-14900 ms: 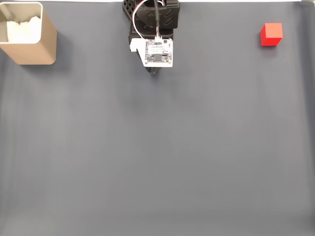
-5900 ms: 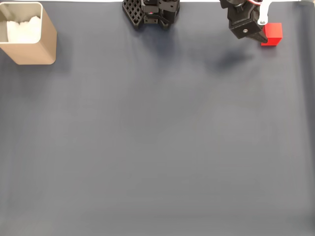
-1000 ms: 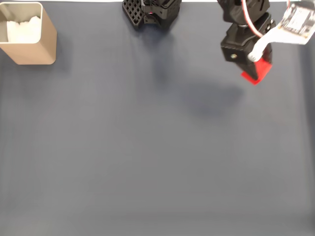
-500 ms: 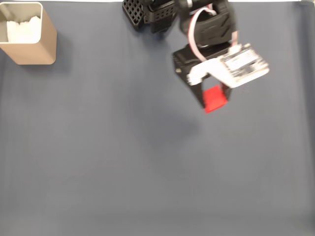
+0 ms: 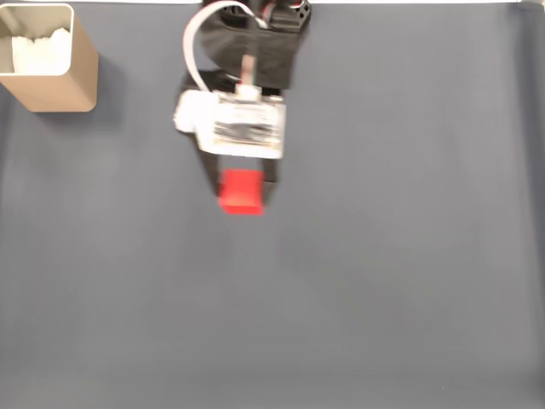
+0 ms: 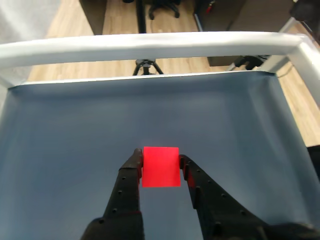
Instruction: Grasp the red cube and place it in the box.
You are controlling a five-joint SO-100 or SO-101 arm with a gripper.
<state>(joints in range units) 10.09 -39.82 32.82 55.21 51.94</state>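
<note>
A dark grey-blue table (image 5: 383, 281) carries the box (image 5: 53, 72) at its top-left corner

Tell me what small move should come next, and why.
Probably swing the arm on toward the box, at upper left in the fixed view, keeping the pincer shut. The cube sits clamped between both fingers in the wrist view, and in the fixed view it is well right of the box, so it is not yet over the opening.
</note>
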